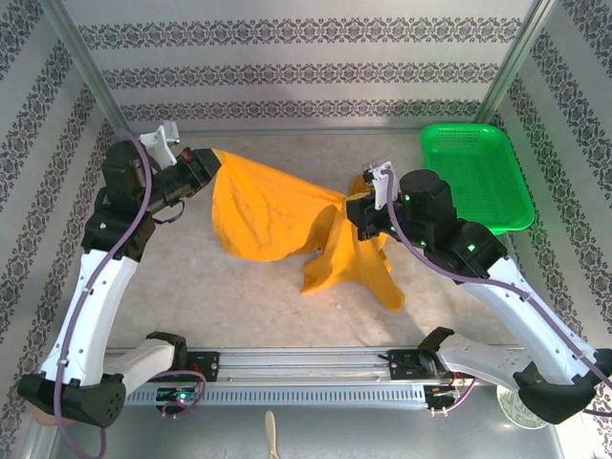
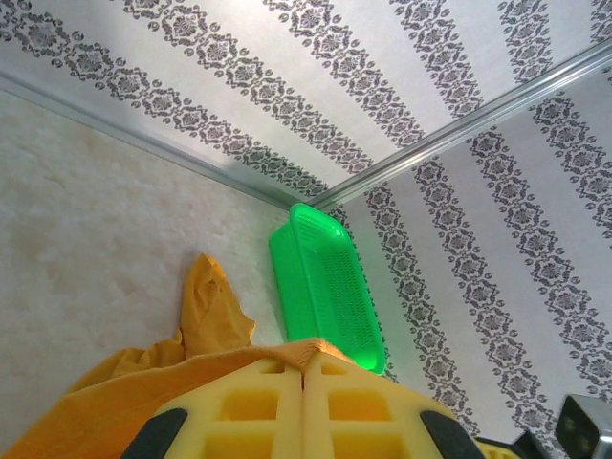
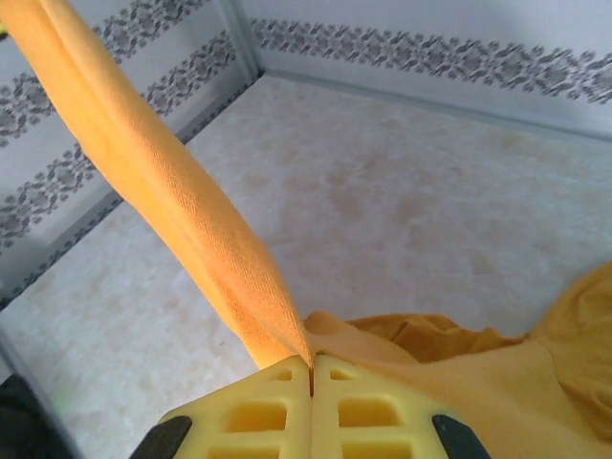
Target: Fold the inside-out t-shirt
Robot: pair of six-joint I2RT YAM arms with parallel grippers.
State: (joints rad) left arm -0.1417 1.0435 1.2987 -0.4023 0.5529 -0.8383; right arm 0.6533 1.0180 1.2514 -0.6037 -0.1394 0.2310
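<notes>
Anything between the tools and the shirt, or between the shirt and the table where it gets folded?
Nothing visible. The left tool and right tool are both shut on the t-shirt, stretched between them over bare table. The green basket sits far right, apart from it.

Readable text: none in any view.
t-shirt (image 1: pixel 268 215): plain orange cloth, no lettering legible.
basket (image 1: pixel 475 172): plain green plastic, no marking legible.
wall (image 1: pixel 287 67): bands of grey ornament, no letters.
</notes>
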